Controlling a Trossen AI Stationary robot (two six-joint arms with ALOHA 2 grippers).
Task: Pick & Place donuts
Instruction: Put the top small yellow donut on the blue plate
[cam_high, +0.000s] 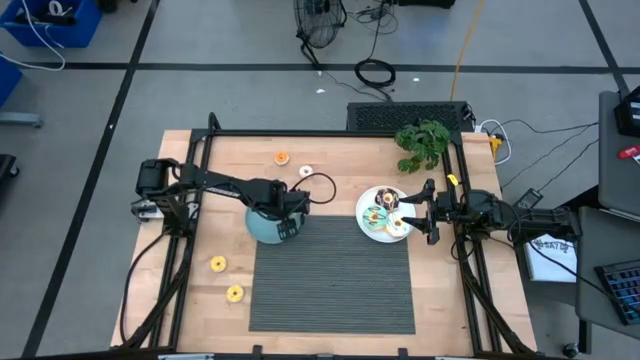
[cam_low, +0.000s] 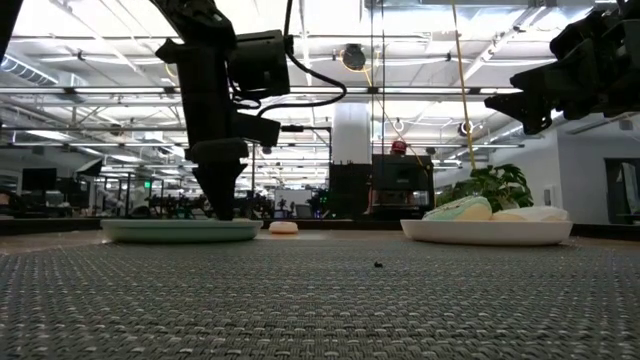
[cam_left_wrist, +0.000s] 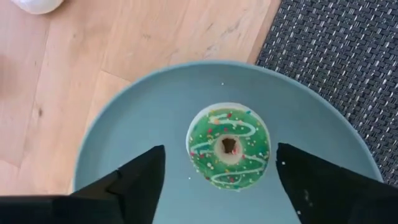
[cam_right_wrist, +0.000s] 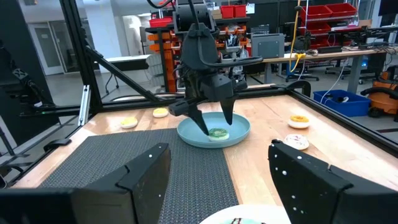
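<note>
A green donut (cam_left_wrist: 229, 146) with white squiggles and sprinkles lies flat on the round teal plate (cam_left_wrist: 137, 118). My left gripper (cam_left_wrist: 221, 148) is open and points down over it, with one finger on each side and a gap to the donut on both. The right wrist view shows the same straddle, my left gripper (cam_right_wrist: 214, 122) standing over the green donut (cam_right_wrist: 217, 132). My right gripper (cam_high: 425, 212) is open and hovers level at the right edge of the white plate (cam_high: 366, 226), which holds several donuts (cam_high: 385, 205). Orange (cam_high: 282, 157), white (cam_high: 305, 171) and two yellow donuts (cam_high: 218, 264) (cam_high: 235, 293) lie on the wood.
A grey woven mat (cam_high: 330, 285) covers the table's near middle, and both plates sit along its far edge. A potted plant (cam_high: 424, 142) stands at the far right corner. Black frame rails (cam_high: 190, 220) run along the left and right sides.
</note>
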